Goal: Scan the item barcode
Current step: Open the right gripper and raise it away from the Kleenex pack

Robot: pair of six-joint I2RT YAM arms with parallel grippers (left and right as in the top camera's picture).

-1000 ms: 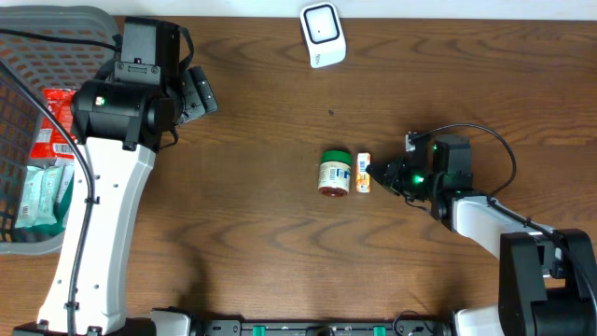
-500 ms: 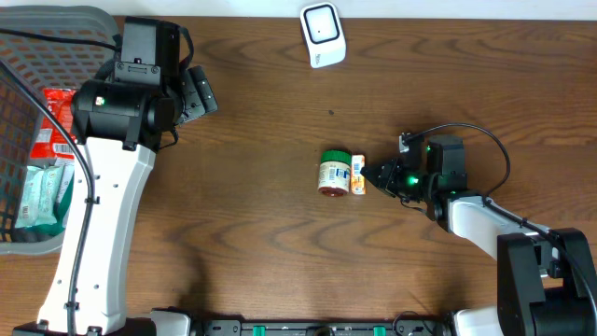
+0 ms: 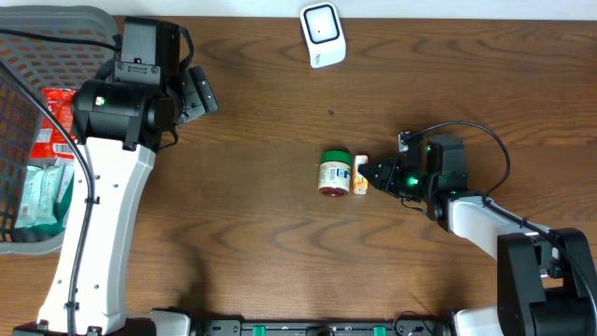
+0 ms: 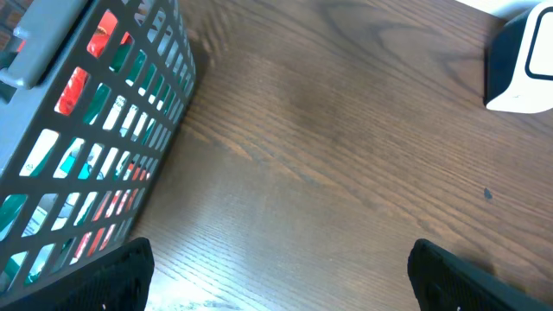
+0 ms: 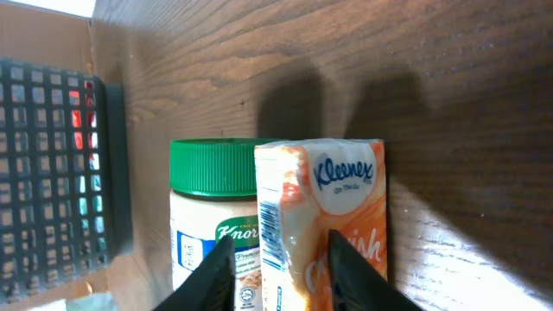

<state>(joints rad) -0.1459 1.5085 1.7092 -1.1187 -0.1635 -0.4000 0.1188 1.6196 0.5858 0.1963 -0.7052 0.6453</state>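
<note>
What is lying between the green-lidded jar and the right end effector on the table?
A small orange Kleenex pack lies there, beside the jar, with the right end effector just on its other side. The overhead view shows this.

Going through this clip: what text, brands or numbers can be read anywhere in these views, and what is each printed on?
"Kleenex": on the orange tissue pack, right wrist view.
"Knor...": on the green-lidded jar, the end cut off by the pack.
"...ish": below "Kleenex" on the pack, start hidden, word unclear.
Fine print on the pack's side and the rest of the jar's label: too small to read.
Packets in the basket: blurred, unreadable.
</note>
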